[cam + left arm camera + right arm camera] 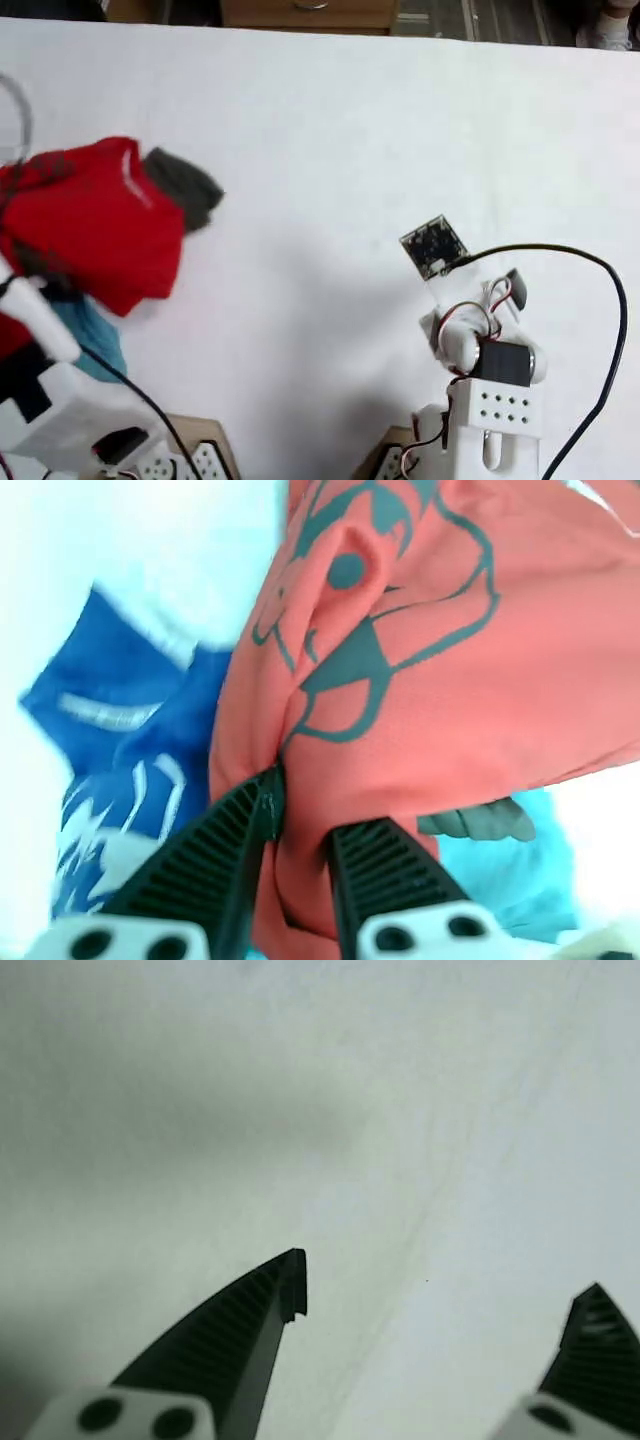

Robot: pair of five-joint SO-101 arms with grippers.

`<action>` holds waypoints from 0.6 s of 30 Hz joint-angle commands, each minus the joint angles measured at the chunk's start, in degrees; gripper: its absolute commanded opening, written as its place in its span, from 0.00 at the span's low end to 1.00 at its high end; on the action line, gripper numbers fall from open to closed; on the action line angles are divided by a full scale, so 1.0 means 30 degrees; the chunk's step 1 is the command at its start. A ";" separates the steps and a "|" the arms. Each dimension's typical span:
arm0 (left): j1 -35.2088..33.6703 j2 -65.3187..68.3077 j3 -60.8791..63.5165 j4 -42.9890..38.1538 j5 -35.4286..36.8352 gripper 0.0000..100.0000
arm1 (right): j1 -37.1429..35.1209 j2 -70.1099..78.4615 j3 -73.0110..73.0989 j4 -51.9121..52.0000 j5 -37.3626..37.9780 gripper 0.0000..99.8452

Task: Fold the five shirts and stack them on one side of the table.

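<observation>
Left end effector point(305, 815) has its two ribbed black fingers point(225, 850) drawn narrow, and there's a fold of the red shirt point(450, 660) pinched right between them. The cloth bunches at the fingertips and spreads away from them, dark printed graphic facing the wrist camera. Beyond one finger, lower down, lies a dark blue shirt point(130, 750) with white print; whether it touches the red one I can't tell. Beside the other finger a light turquoise shirt point(525, 880) peeks out from under the red hem, with a scrap of grey cloth point(480, 820) between them.

From the high camera, the red shirt drapes in a loose heap just ahead of the left arm point(40, 320). A grey shirt point(185, 185) pokes out at the heap's far edge, well past the end effector. The turquoise one sits close in by the arm.

Over to the right end effector point(445, 1280): fingers spread wide, nothing between them, hanging over the bare white surface point(200, 1080). The shirts are all well apart from it, over at the left arm.
</observation>
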 commanded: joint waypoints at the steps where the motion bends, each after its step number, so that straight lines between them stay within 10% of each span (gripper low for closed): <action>1: -0.2520 0.0117 0.0103 -0.1055 -0.0674 0.02 | -0.0894 -0.0044 -0.0147 -0.0308 -0.0088 0.41; 10: -0.5890 0.2989 0.0161 0.0000 -0.2139 0.05 | -0.6462 0.1040 -0.0381 -0.2769 -0.3516 0.41; 18: -0.6095 0.4015 0.0044 0.0205 -0.2198 0.26 | -1.1648 1.5487 -1.1429 -0.0864 -0.5597 0.41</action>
